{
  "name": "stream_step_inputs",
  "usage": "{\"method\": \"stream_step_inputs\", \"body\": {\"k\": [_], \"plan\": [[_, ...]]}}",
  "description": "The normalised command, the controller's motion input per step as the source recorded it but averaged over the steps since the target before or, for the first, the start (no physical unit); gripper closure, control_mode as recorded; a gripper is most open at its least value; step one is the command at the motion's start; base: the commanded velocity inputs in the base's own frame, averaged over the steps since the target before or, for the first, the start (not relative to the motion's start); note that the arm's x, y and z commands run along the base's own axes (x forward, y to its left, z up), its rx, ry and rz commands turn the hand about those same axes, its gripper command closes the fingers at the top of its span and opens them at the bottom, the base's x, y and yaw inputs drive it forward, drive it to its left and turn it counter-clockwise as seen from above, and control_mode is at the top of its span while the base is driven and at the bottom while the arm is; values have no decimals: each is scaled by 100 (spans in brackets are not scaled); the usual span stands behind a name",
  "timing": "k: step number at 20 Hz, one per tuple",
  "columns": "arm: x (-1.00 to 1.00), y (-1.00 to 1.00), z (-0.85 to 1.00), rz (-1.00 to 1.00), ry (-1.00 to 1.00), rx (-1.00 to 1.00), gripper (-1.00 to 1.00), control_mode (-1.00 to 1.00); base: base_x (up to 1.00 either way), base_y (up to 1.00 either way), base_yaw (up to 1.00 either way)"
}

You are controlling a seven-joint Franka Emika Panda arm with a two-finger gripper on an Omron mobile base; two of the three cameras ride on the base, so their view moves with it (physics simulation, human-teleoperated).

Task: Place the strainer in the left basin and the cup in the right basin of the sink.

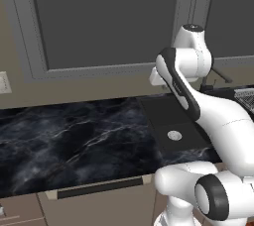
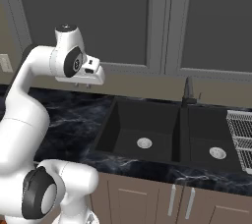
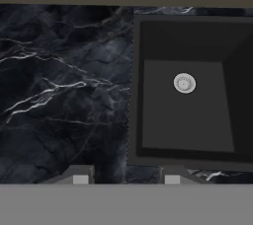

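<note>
Black marbled counter lies nearest, under the gripper, whose two tips stand apart, grasping nothing. Beyond its edge the sink has two basins: the wide left basin and narrow right basin, one drain each. One faucet behind; one wire rack far right

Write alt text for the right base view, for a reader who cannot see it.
A matte-black double sink set in black marbled countertop: the left basin wide, the right basin narrower, each showing a round silver drain. A white robot arm rises at left; a wire drying rack sits at right.
</note>
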Motion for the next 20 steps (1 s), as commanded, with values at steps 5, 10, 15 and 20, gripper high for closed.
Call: {"method": "stream_step_inputs", "body": {"k": [5, 10, 15, 20], "plan": [[0, 0, 0, 0, 0, 0, -100, 100, 0, 0, 0], [0, 0, 0, 0, 0, 0, -100, 100, 0, 0, 0], [0, 0, 0, 0, 0, 0, -100, 100, -4, -14, 0], [0, 0, 0, 0, 0, 0, -100, 100, -6, -48, 0]]}}
